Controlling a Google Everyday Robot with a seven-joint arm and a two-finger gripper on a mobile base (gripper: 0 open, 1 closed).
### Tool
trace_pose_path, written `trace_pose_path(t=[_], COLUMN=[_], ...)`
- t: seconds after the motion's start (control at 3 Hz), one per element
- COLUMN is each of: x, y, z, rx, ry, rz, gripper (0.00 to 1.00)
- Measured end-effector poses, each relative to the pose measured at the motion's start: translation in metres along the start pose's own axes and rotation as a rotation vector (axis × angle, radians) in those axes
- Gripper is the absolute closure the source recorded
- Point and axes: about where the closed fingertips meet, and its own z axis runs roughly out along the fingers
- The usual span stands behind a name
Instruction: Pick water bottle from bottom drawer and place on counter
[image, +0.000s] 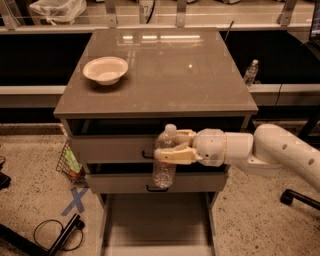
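While pinching the water bottle (163, 175) upright at mid-body with the claw (168, 146), before the upper drawer fronts (110, 149) above the open bottom drawer (155, 220), raise past the desk (190, 85) overhang, then lower gently, clear of the bowl (105, 69).
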Motion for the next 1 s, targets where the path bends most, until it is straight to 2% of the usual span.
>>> trace_pose_path(t=[0.33,0.67,1.0], x=[-0.078,-0.143,-0.202], y=[0.001,-0.016,-0.037], z=[0.003,0.007,0.012], rx=[0.077,0.175,0.258], ry=[0.000,0.012,0.032], rz=[-0.046,-0.087,-0.156], gripper=[1.00,1.00,1.00])
